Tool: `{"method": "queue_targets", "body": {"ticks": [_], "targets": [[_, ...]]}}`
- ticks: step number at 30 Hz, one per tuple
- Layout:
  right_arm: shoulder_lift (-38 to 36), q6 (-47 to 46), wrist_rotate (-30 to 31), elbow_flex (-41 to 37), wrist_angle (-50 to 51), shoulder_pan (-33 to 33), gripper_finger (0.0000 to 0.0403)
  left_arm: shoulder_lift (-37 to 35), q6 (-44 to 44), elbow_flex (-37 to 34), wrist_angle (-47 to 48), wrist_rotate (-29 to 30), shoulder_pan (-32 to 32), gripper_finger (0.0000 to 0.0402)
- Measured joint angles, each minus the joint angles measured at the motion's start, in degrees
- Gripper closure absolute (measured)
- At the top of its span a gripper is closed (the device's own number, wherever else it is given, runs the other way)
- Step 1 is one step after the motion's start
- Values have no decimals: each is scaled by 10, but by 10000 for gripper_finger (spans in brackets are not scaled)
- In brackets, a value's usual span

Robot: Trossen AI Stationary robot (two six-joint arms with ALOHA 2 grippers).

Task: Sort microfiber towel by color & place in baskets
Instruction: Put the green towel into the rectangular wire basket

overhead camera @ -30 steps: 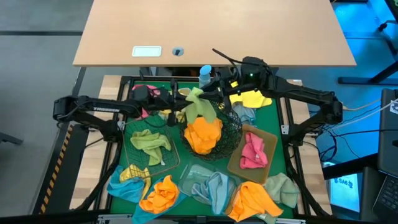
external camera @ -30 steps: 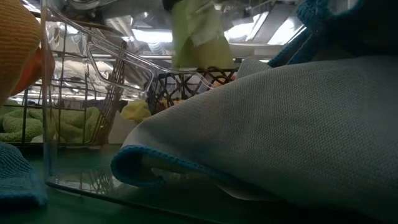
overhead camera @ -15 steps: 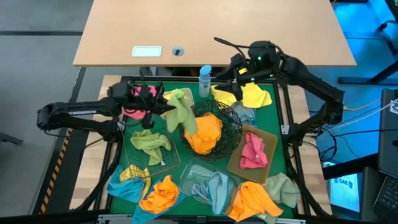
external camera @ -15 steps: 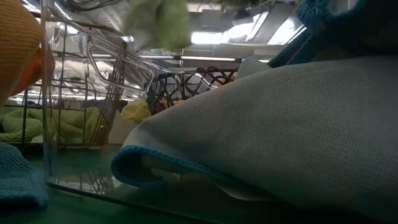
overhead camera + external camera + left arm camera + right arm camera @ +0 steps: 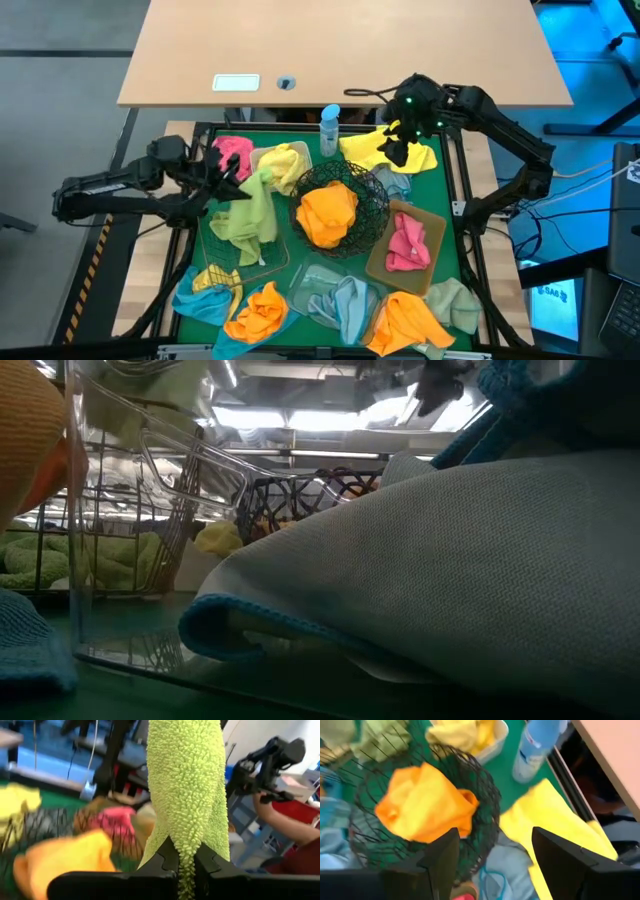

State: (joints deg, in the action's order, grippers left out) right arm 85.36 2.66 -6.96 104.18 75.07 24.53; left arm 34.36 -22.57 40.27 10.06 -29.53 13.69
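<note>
Two arms are mine. My left gripper (image 5: 185, 865) is clenched on a pale green towel (image 5: 258, 205); the cloth hangs from between my fingers, draping down over the rectangular wire basket (image 5: 262, 262) just below me, where another green towel (image 5: 232, 228) already lies. Beside that basket, toward my right arm, sits the round black wire bowl (image 5: 372, 205) with an orange towel (image 5: 327, 212) inside.

My right gripper (image 5: 492, 865) stands with its fingers spread wide and nothing between them. It hovers above a yellow towel (image 5: 388, 150) lying flat on the green mat (image 5: 442, 195), with the blue-capped spray bottle (image 5: 329, 128) near me. The white tub (image 5: 268, 157) holding another yellow cloth (image 5: 283, 162) sits beyond the bowl from me.
</note>
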Motion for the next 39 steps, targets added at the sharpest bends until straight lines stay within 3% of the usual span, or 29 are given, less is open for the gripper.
{"method": "queue_targets", "body": {"ticks": [8, 13, 16, 25, 33, 39], "targets": [[0, 44, 4, -82, -10, 0, 155, -66, 2, 0, 250, 38, 0, 394], [0, 53, -1, -140, -31, 21, 155, -63, 1, 0, 432, 96, 0, 394], [0, 53, -1, -182, -65, 42, 155, -50, 0, 0, 488, 118, 0, 394], [0, 53, -1, -312, -173, 132, 155, -16, -27, 0, 485, 124, 0, 394], [0, 52, -1, -371, -218, 210, 155, 46, -91, 0, 482, 104, 0, 392], [0, 52, 0, -411, -265, 241, 155, 81, -104, 0, 482, 100, 0, 352]]}}
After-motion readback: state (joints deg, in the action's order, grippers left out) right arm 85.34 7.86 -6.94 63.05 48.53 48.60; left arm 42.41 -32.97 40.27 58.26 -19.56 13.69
